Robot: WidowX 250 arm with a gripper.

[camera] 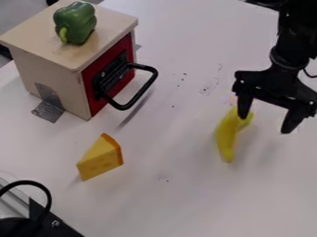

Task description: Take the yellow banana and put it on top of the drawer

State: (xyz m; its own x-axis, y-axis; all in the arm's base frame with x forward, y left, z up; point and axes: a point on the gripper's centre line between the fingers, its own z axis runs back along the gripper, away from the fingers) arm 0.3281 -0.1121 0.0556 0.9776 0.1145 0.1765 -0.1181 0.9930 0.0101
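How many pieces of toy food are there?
3: a green pepper on top of the wooden box, cheese before it, and a banana by the jaws.

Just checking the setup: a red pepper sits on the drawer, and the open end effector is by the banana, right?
Not quite: the camera view shows the pepper is green, not red. It sits on the drawer, and the open end effector is by the banana.

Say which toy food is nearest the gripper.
The yellow banana, right by the open gripper; the cheese wedge and green pepper are both much farther off.
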